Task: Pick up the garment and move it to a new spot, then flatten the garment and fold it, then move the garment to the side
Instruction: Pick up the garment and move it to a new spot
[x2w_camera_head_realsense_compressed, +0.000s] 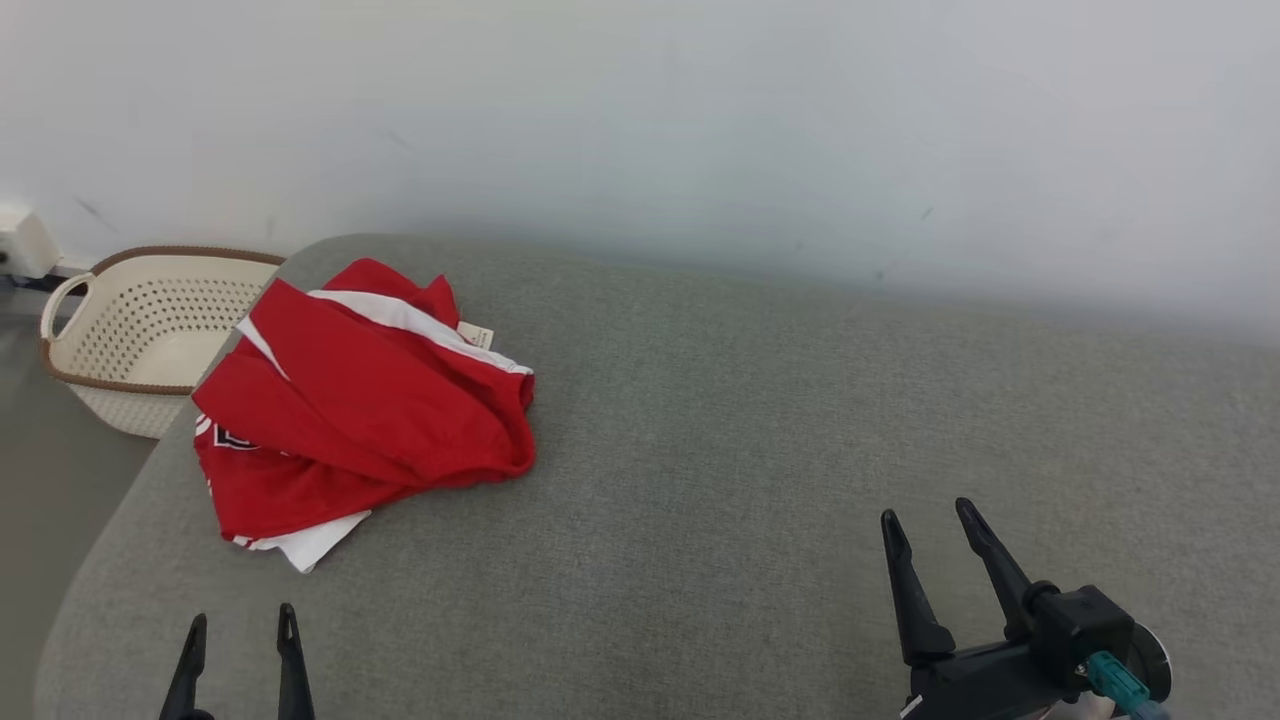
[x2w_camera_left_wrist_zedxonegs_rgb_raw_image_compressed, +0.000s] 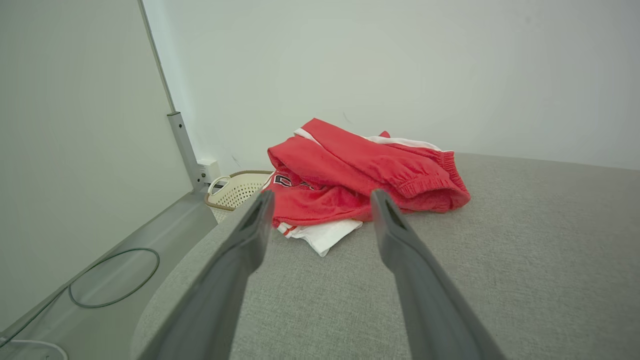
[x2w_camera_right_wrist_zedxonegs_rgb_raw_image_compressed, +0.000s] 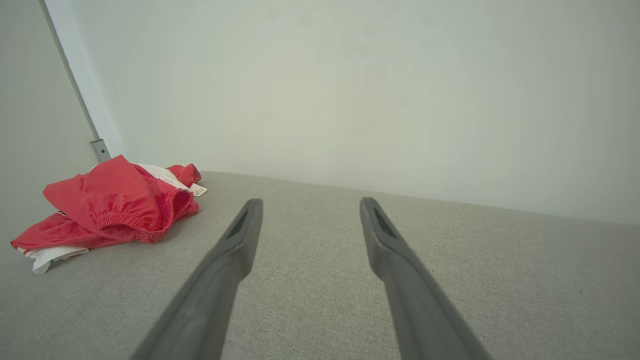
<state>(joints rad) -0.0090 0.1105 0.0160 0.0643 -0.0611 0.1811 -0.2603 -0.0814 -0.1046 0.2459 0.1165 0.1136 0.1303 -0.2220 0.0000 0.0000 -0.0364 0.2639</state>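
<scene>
Grey fabric surface (x2w_camera_head_realsense_compressed: 760, 450) before a pale wall (x2w_camera_head_realsense_compressed: 700, 120); crumpled red-and-white garment (x2w_camera_head_realsense_compressed: 350, 410) lies at upper left.
Left gripper (x2w_camera_head_realsense_compressed: 243, 614), lower left, and right gripper (x2w_camera_head_realsense_compressed: 927, 509), lower right: fingers spread wide, empty, clear of the garment.

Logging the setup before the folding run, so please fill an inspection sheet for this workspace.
Surface: grey fabric pad, rounded corners, no stains seen.
Job's things: red garment with white trim, heaped at the pad's far left, untouched.
Clutter: white perforated basket on the floor beside that corner.
Grippers: left gripper open, short of the garment; right gripper open, above bare pad.
Cables: thin cable looped on the floor left of the pad; teal lead at the right wrist.
Surroundings: plain pale wall behind.
</scene>
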